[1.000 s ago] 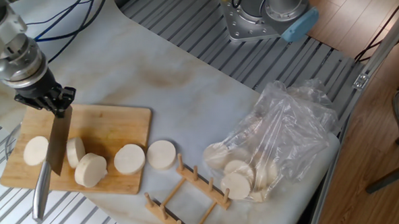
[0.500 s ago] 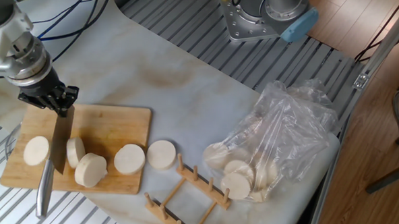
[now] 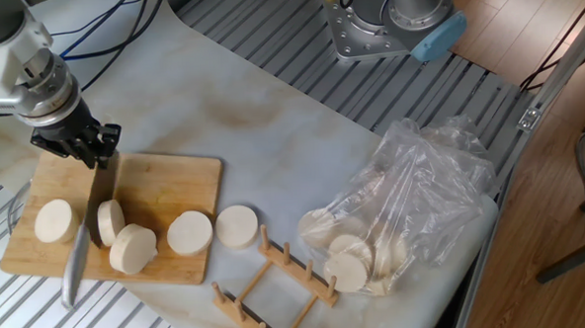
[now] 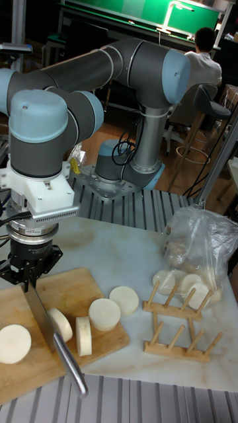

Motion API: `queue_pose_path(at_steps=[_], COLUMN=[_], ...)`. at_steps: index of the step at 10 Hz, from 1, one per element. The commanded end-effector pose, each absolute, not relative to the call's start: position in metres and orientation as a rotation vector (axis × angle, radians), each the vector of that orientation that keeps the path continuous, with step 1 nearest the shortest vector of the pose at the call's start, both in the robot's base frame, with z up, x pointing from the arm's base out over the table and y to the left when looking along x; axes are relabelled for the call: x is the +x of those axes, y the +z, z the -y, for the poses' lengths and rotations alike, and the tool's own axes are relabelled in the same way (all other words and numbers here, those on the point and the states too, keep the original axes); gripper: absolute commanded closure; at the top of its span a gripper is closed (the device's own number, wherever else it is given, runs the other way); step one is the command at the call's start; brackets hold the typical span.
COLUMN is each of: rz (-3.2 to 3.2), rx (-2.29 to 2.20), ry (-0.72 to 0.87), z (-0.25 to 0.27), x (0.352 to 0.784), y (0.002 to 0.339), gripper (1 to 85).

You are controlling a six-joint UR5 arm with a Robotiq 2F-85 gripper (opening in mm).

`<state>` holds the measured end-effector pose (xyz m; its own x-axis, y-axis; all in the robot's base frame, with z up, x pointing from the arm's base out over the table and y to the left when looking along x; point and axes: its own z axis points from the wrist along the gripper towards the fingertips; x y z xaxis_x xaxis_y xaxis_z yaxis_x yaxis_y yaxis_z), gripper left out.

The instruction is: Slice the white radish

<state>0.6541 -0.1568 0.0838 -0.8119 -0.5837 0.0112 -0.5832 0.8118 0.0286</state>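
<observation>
Pincer (image 3: 82, 145) at upper left, clamped on a knife (image 3: 89, 214); blade hanging edge-down, handle trailing off the board's (image 3: 174, 179) near edge, likely so a straight downward push will cut. Blade poised between the leftmost radish (image 3: 54, 221) piece and the next disc (image 3: 110, 221), which leans on edge. Radish cream-white, smooth, already in thick rounds: four on the board, one just off its right edge on the worktop (image 3: 271, 125). Bag (image 3: 413, 208) at right, well apart.

Grey arm (image 4: 99, 66), blue caps, seemingly black claw (image 4: 30, 268)
</observation>
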Motion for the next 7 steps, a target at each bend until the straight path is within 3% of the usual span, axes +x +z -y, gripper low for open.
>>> queue_pose_path(at_steps=[1,7], rz=[2.976,2.998], rx=[0.942,0.929], ry=[-0.049,-0.083], z=[0.156,0.136], x=[0.653,0.695], y=[0.081,0.089], gripper=[58.3,57.7])
